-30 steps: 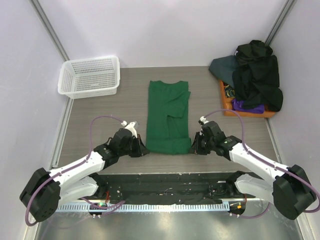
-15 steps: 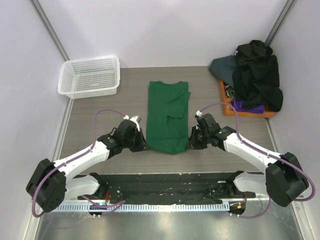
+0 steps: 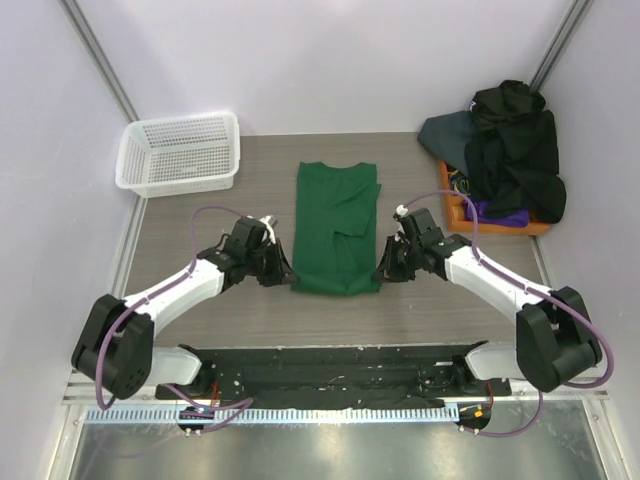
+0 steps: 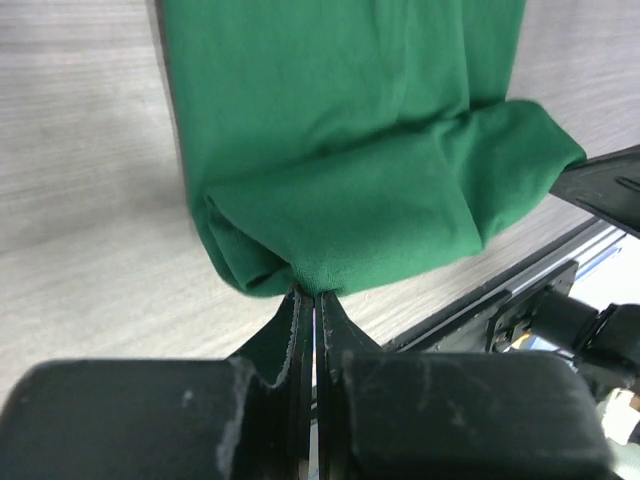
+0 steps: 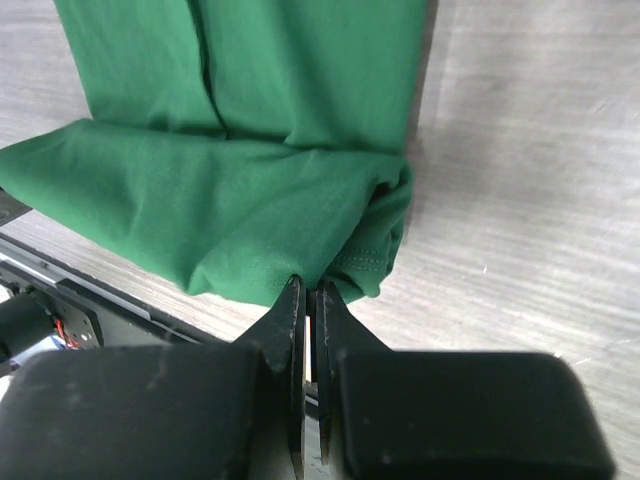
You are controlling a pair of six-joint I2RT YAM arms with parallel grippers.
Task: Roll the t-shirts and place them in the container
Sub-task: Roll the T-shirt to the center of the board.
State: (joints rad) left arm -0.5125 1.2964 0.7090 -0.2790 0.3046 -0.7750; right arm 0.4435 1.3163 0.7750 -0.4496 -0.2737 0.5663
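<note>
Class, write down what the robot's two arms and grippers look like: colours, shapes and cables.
Both the left arm and right arm have white link shells with bulky black rounded joints. A thin purple cable loops along each. The left gripper and right gripper are matt black, with fingers tapering to narrow tips.

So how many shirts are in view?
4 at least: the green shirt flat mid-table; black shirt, slate shirt, purple shirt piled on the orange tray far right; more may be hidden.
</note>
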